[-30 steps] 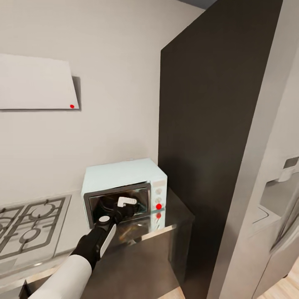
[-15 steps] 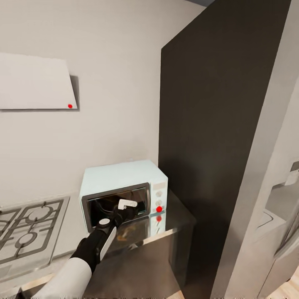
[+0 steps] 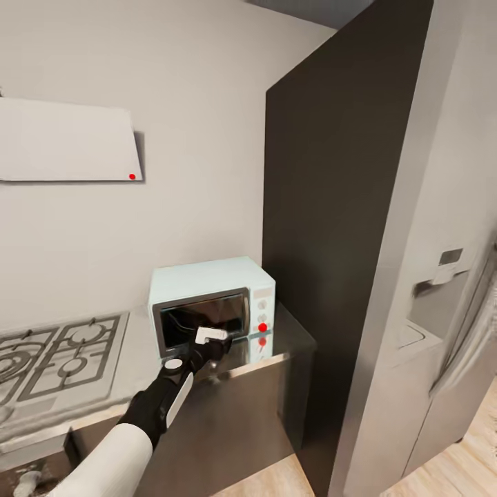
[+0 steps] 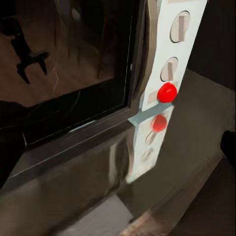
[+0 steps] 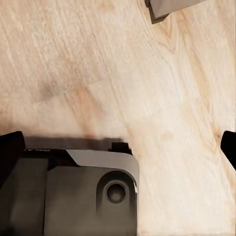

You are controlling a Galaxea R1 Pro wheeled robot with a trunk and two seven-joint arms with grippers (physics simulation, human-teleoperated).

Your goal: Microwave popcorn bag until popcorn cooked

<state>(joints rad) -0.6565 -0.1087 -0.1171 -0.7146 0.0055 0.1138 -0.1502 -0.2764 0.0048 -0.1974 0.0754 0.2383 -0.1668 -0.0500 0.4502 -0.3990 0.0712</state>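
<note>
The pale light-blue microwave (image 3: 207, 283) stands on the glossy grey countertop (image 3: 290, 345) against the wall, its dark glass door (image 4: 64, 59) shut. Its round indicator light (image 3: 262, 327) glows red on the side panel below two knobs (image 4: 179, 25). My left gripper (image 3: 211, 339) hovers just in front of the door's lower edge, open, with nothing between its fingers (image 4: 10, 157). The popcorn bag is hidden. My right gripper (image 5: 118, 147) hangs open above the wooden floor (image 5: 147, 64).
A gas hob (image 3: 55, 352) lies in the worktop left of the microwave, under a white hood (image 3: 65, 141). A tall dark panel (image 3: 331, 228) rises right of the counter's end, with a grey fridge (image 3: 435, 324) beyond. My base (image 5: 73, 196) shows below the right gripper.
The whole head view has shifted and pulled back, so the camera moved. Against the microwave, my left gripper has dropped from the door's middle to its lower edge.
</note>
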